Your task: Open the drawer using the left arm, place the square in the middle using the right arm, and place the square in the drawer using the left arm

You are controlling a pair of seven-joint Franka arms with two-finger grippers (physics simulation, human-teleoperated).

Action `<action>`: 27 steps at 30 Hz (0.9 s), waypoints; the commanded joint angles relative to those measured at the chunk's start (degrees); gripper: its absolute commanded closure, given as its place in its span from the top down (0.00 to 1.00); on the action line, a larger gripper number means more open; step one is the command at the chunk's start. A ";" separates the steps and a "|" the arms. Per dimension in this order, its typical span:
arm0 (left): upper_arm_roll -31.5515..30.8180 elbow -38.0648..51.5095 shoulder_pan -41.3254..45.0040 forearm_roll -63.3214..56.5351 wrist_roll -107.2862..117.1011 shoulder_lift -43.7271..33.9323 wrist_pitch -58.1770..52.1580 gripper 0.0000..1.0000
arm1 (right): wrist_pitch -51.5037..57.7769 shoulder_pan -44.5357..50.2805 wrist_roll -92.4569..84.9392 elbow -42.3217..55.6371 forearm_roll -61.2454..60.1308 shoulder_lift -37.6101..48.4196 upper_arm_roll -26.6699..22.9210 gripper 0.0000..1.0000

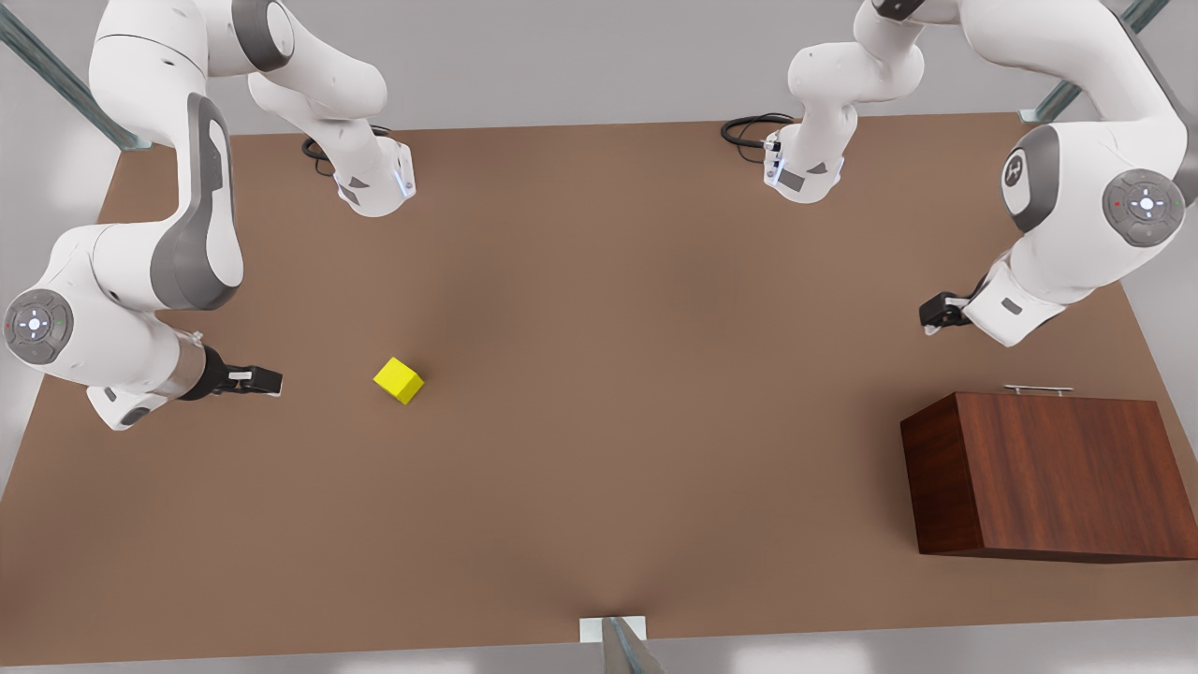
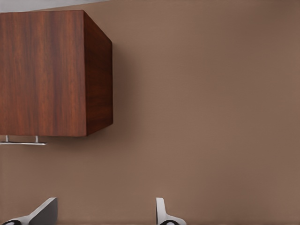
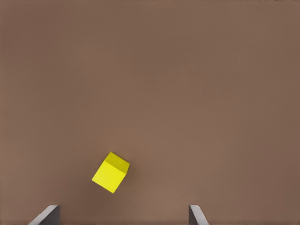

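The dark reddish-brown wooden box (image 1: 1048,477) stands at the front view's right, its drawer pushed in and its thin silver handle (image 1: 1037,388) on the far face. My left gripper (image 1: 936,314) hovers open above the table, beyond that handle and apart from it. The left wrist view holds the box (image 2: 47,70), the handle (image 2: 23,142) and my left gripper (image 2: 103,215). The yellow square (image 1: 399,380) lies on the brown tabletop left of centre. My right gripper (image 1: 267,381) is open, a short way to the square's left. In the right wrist view the square (image 3: 110,172) lies just ahead of my right gripper (image 3: 122,218).
Both arm bases (image 1: 374,183) (image 1: 805,173) are mounted at the table's far edge, each with a black cable (image 1: 749,126) beside it. A metal post (image 1: 613,641) sticks up at the near edge. Bare brown tabletop (image 1: 636,374) spans between the square and the box.
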State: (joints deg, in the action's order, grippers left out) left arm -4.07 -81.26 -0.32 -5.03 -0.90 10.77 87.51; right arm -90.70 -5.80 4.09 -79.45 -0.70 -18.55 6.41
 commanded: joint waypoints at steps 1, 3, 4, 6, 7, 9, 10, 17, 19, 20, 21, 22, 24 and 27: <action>0.03 -0.12 -0.03 -0.25 0.46 0.04 -0.32 1.00 | 0.00 -0.09 -0.05 0.00 0.00 0.00 0.00 1.00; 5.74 -5.21 -0.21 -0.16 7.47 -0.57 -3.58 1.00 | 0.00 -0.09 -0.05 -0.09 0.00 0.00 0.00 1.00; 9.78 -8.29 -0.21 0.10 21.00 -0.57 -0.77 1.00 | 0.00 0.00 0.04 -0.09 0.00 0.09 0.00 1.00; 17.87 -20.33 -0.29 4.76 36.49 -3.38 15.13 1.00 | 0.00 -0.09 -0.05 0.00 0.00 0.00 0.00 1.00; 19.98 -24.20 -0.29 5.02 40.09 -3.56 22.07 1.00 | 0.00 -0.09 -0.05 0.00 0.00 0.00 0.00 1.00; 21.30 -32.81 -0.38 5.02 43.35 -5.40 34.83 1.00 | -0.18 0.18 0.91 0.00 0.09 0.00 0.00 1.00; 22.09 -34.75 -0.38 5.03 43.79 -5.40 38.34 1.00 | -0.09 0.35 1.80 0.00 0.09 0.09 0.00 1.00; 24.20 -42.49 -3.98 6.52 47.65 -5.05 54.08 1.00 | -10.45 6.59 20.86 -7.73 0.00 -2.37 0.62 1.00; 24.20 -42.58 -4.34 7.49 47.74 -4.00 57.15 1.00 | -15.11 10.63 35.62 -13.88 0.09 -2.02 0.62 1.00; 24.20 -43.10 -4.69 7.66 47.74 -3.56 59.18 1.00 | -17.84 12.39 37.83 -17.48 -0.18 -1.05 0.62 1.00; 24.20 -43.19 -5.22 8.54 47.74 -3.12 61.11 1.00 | -19.42 13.01 40.02 -19.94 -2.89 -0.79 0.62 1.00; 24.11 -44.07 -5.57 8.54 47.74 -3.03 63.30 1.00 | -20.82 15.02 42.65 -24.07 -5.01 0.97 0.62 1.00; 24.20 -45.12 -5.74 8.54 47.66 -2.59 65.95 1.00 | -24.25 15.47 50.40 -28.82 -5.19 2.46 2.55 1.00; 24.11 -45.12 -6.45 9.33 47.66 -0.75 68.67 1.00 | -29.18 15.47 50.40 -34.72 -5.19 3.87 2.64 1.00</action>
State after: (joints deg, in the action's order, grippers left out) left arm 20.03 -126.39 -6.74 3.63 46.76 10.32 156.76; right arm -119.88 9.58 54.49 -114.17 -5.84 -14.93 9.05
